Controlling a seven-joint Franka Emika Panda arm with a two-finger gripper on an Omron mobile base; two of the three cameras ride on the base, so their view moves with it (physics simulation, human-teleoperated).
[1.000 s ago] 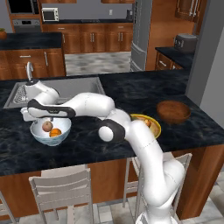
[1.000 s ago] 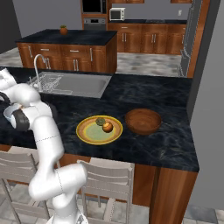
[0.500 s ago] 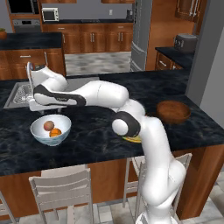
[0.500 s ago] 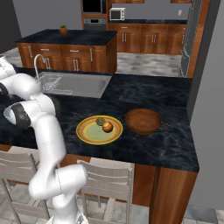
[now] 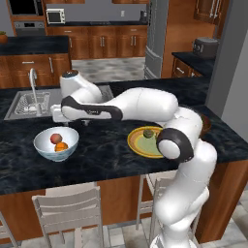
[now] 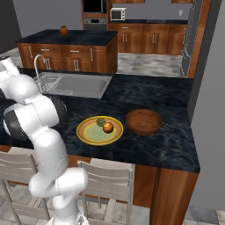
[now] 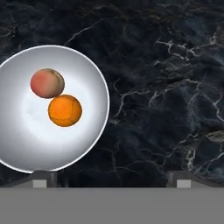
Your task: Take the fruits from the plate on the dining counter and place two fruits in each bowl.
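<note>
Two fruits, reddish-tan and orange, sit in my white bowl, the gripper above its far-right rim. Right base: dark green fruit and yellow-orange fruit wait on the plate beside the wooden bowl. Hand view: finger tips spread wide, nothing held.

From my left base view, the arm's elbow covers the right part of the plate, and only a sliver of the wooden bowl shows behind it. In the hand view, the white bowl is cut off at the left edge, and its lower rim sits behind one of the fingertips; I see only the tips.
</note>
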